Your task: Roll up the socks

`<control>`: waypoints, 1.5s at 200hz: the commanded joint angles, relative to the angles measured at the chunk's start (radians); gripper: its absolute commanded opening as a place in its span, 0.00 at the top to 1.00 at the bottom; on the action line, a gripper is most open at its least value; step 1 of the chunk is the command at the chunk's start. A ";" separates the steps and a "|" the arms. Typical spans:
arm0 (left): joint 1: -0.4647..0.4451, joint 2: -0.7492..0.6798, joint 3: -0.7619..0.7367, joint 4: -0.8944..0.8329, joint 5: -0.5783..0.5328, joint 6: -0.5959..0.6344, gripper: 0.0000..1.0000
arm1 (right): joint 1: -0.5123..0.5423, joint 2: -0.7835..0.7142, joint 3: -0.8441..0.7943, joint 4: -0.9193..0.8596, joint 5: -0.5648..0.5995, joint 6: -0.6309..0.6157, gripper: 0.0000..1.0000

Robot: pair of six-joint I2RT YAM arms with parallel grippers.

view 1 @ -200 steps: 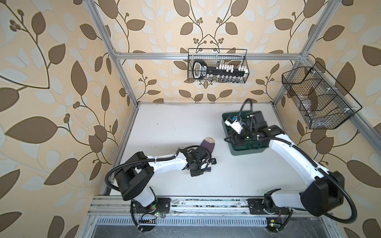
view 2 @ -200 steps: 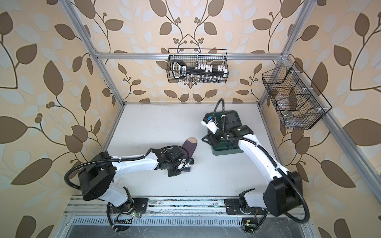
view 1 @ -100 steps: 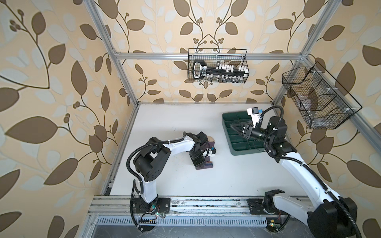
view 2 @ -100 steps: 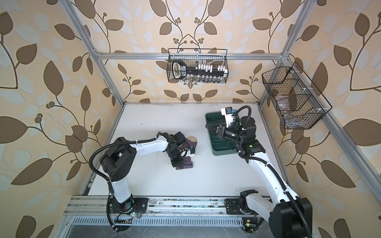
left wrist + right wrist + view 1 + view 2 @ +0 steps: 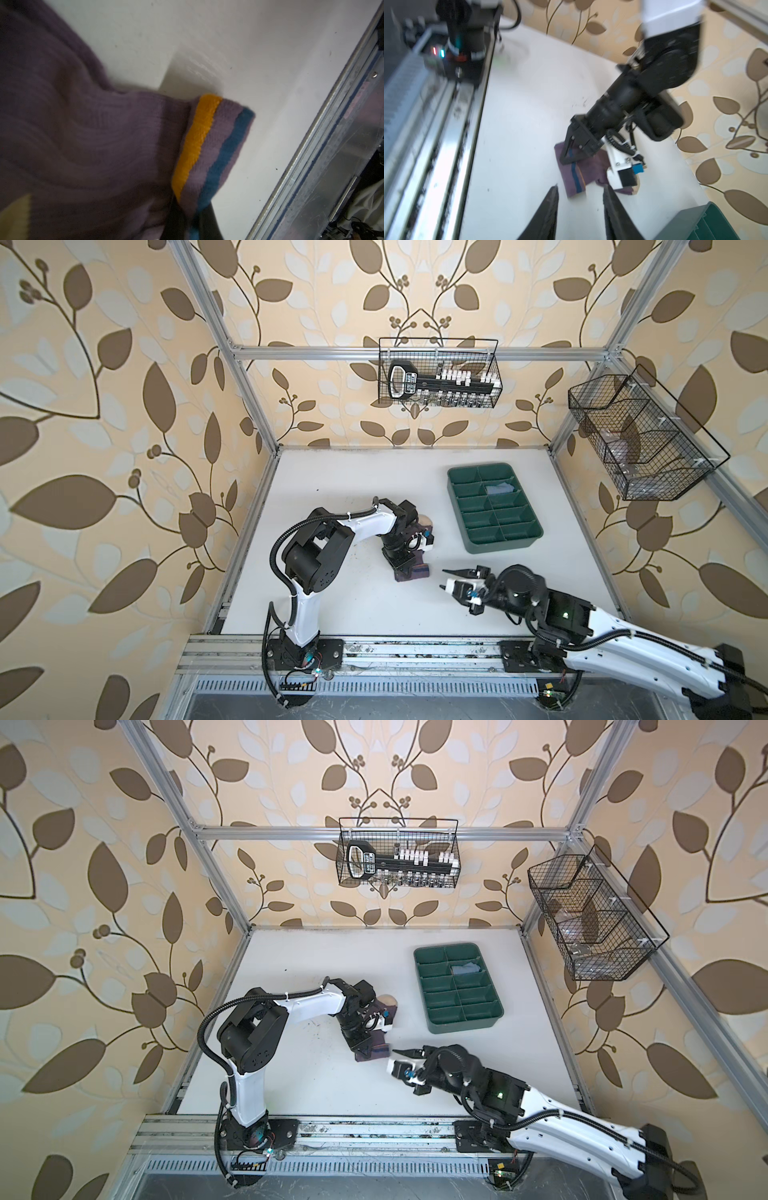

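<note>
On the tabletop [image 5: 353,605] my left claw [image 5: 402,569] pointed down, clenched on the purple sock [image 5: 420,571]; at its three o'clock my right claw [image 5: 443,579] hovered, released.

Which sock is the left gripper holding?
The purple sock, its striped cuff pinched in the left gripper. The grey-blue sock lies apart in a compartment of the tray, untouched.

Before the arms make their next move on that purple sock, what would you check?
1. Left tool clamped on striped end of the purple sock: ok.
2. Right tool open, empty: ok.
3. Bare table between right tool and sock: ok.
4. Sock rolled up: not ok, lies stretched out.
5. Second sock ready: cannot tell; only bluish cloth in the green tray.
</note>
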 commanded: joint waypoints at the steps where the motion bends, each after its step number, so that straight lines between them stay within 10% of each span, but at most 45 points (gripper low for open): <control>1: 0.003 0.044 0.005 0.016 -0.031 -0.007 1.00 | 0.061 0.155 0.023 0.084 0.201 -0.195 0.54; 64: 0.005 0.027 -0.010 0.032 -0.028 -0.008 1.00 | 0.042 0.679 0.080 0.436 0.270 -0.226 0.46; 147: 0.005 0.013 -0.019 0.038 -0.025 -0.007 0.98 | -0.068 0.949 0.208 0.433 0.215 -0.258 0.59; 217: 0.005 -0.049 -0.014 0.052 0.014 -0.039 0.75 | -0.066 0.948 0.215 0.292 0.222 -0.247 1.00; 300: 0.010 -0.399 -0.078 0.134 -0.133 -0.119 0.53 | -0.066 0.800 0.235 -0.077 0.142 -0.176 1.00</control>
